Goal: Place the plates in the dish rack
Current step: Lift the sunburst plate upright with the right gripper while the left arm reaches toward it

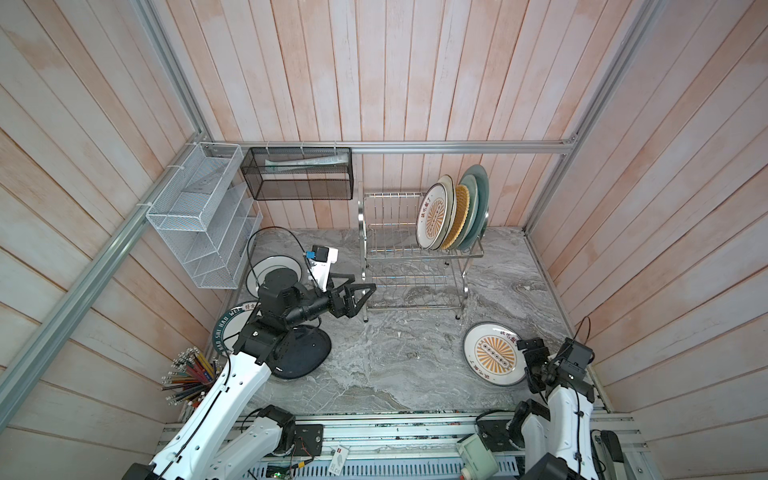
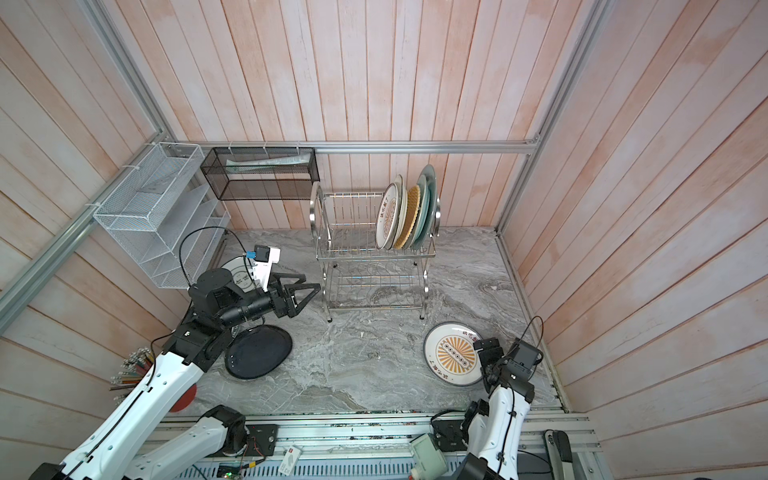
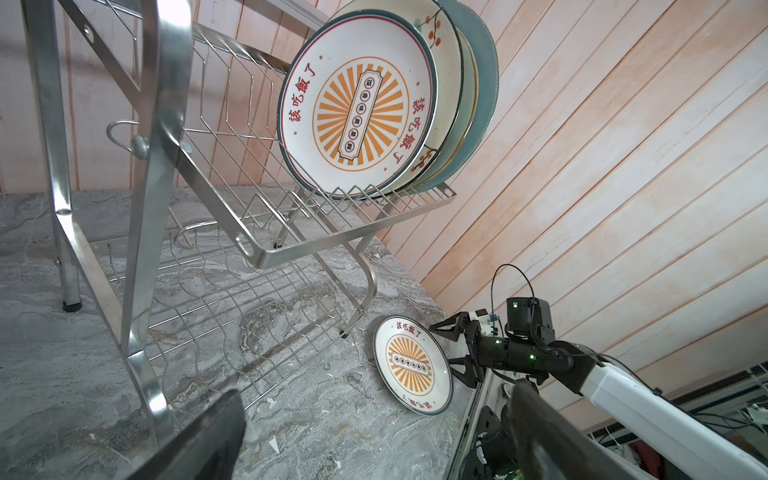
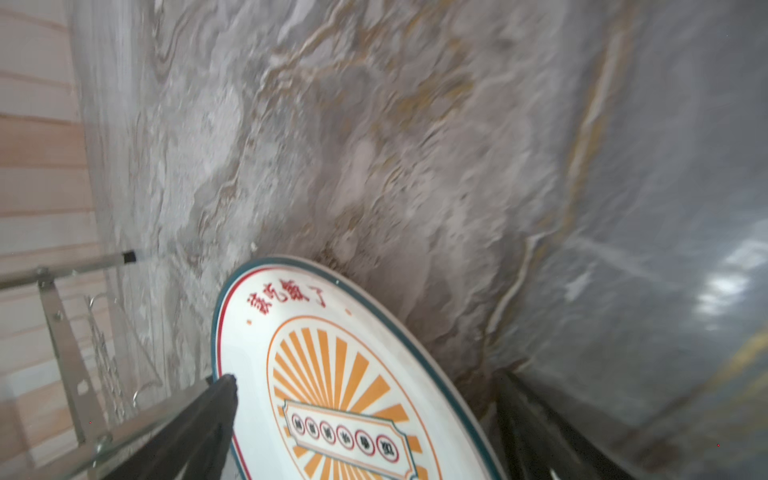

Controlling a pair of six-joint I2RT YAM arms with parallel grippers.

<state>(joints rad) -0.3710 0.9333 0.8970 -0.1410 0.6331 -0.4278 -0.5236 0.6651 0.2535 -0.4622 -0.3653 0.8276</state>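
My right tool (image 1: 527, 365) is released at the rim of the sunburst plate (image 1: 492, 353), flat on the desk (image 1: 395, 361), lower right. My left tool (image 1: 365, 299) is released left of the rack (image 1: 399, 253), centre.

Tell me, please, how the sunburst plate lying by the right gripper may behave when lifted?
The sunburst plate looks glazed and rigid, so probably stiff yet slippery in the jaws. It lies flat on the marble-look table, so its rim likely needs tipping up first. Seemingly ceramic, it may chip if dropped.
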